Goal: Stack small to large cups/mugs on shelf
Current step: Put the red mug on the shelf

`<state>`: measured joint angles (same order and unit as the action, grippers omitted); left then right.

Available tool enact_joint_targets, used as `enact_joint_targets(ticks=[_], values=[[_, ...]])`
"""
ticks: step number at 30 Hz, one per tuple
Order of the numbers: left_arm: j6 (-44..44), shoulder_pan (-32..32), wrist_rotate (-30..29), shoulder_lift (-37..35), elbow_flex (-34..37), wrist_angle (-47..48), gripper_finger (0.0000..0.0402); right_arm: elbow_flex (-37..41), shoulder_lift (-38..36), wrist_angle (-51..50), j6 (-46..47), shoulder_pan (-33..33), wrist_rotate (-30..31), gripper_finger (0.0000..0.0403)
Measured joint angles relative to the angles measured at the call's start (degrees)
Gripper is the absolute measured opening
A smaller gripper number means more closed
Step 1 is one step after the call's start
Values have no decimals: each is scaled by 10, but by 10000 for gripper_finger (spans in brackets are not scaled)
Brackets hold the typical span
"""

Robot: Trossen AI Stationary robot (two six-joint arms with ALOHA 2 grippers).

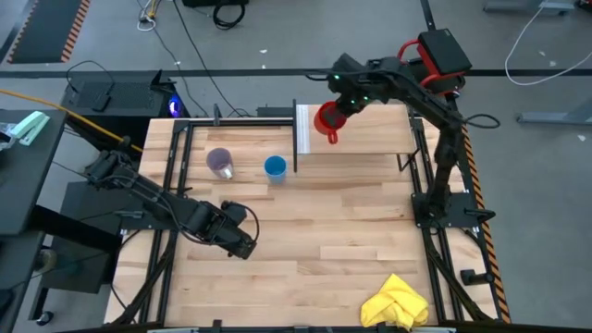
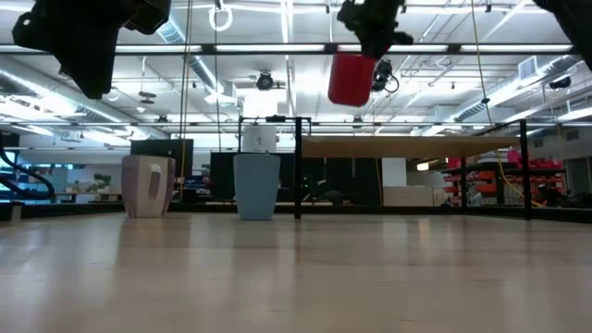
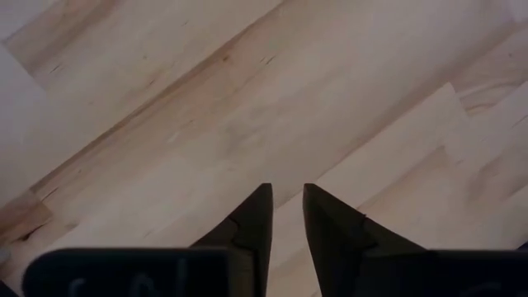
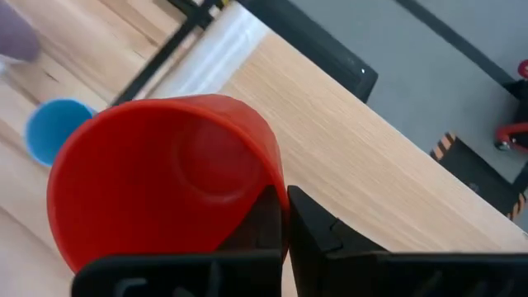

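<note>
The red mug (image 1: 326,120) hangs in the air in my right gripper (image 4: 285,206), above the left end of the light-wood shelf (image 1: 365,139), next to its white end panel (image 1: 303,129). In the low view the red mug (image 2: 351,79) is high over the shelf (image 2: 407,143). The light-blue cup (image 1: 275,167) and the purple-grey cup (image 1: 220,163) stand upright on the table left of the shelf. My left gripper (image 1: 242,242) waits low over the table's near left part, open by a narrow gap (image 3: 286,198). My right gripper holds the red mug by its wall at the rim (image 4: 276,177), one finger inside the mug and one outside. The fingers come from above, pointing down. The mug is lifted clear and hangs about upright below the fingers (image 2: 370,37).
A crumpled yellow cloth (image 1: 396,303) lies at the table's near right edge. Black frame rails (image 1: 435,185) run along the table's sides and around the shelf. Bare planks (image 1: 324,240) lie between the cups and the cloth.
</note>
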<state>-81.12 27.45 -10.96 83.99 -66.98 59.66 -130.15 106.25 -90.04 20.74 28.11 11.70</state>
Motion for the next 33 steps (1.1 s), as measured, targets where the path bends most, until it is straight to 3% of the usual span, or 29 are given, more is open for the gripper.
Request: enact_joint_targets(ticks=[17, 33], values=[[-1, -10, 0, 0, 0, -2, 69, 0, 91, 44, -33, 10, -32, 8], [-2, -10, 0, 0, 0, -17, 65, 0, 97, 23, 2, 55, -67, 9]])
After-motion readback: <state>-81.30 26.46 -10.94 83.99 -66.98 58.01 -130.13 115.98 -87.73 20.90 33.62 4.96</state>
